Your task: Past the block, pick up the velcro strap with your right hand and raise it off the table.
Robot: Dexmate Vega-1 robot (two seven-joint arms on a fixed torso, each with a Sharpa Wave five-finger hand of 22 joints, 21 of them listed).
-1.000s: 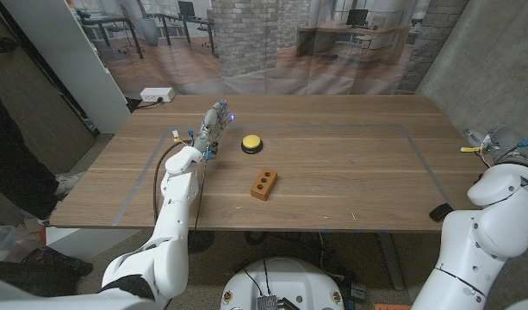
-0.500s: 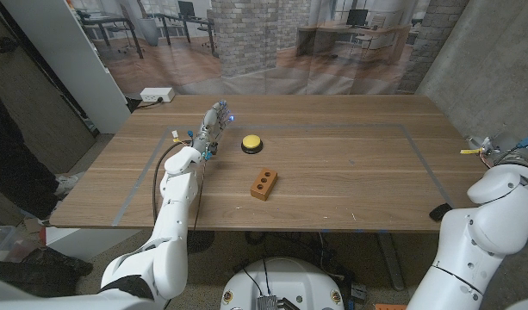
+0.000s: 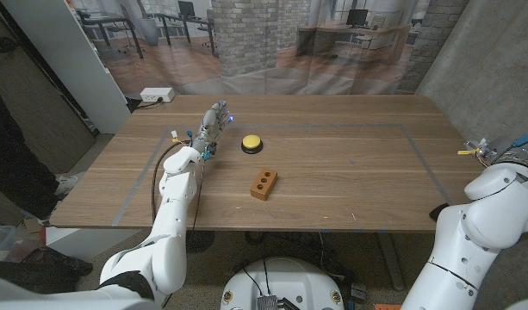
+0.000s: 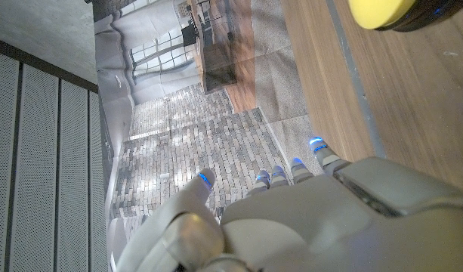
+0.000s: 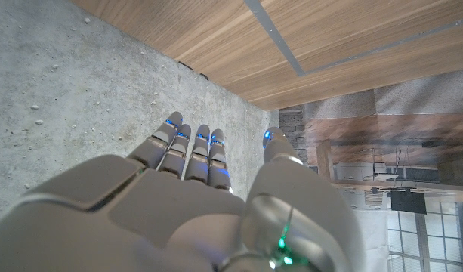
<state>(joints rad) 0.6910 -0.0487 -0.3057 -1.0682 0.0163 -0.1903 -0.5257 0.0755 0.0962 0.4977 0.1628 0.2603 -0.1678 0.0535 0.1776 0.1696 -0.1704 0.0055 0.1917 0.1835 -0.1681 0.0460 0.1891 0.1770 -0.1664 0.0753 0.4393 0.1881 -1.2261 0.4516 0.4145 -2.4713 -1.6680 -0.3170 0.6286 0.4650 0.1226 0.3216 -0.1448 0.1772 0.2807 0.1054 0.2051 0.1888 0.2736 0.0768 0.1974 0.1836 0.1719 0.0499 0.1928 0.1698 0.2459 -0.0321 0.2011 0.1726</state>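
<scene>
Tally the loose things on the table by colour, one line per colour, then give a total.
Yellow: 1, the yellow button on its black base
Brown: 1, the wooden block with three holes
Black: 1, a small dark thing at the table's right edge, too small to identify
Total: 3

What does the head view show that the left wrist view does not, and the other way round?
Head view: the brown block with three holes, a small dark object at the table's right edge, and the right arm. Left wrist view: a grey panelled wall. Both: the yellow button, the left hand holding nothing, and the wooden table.
</scene>
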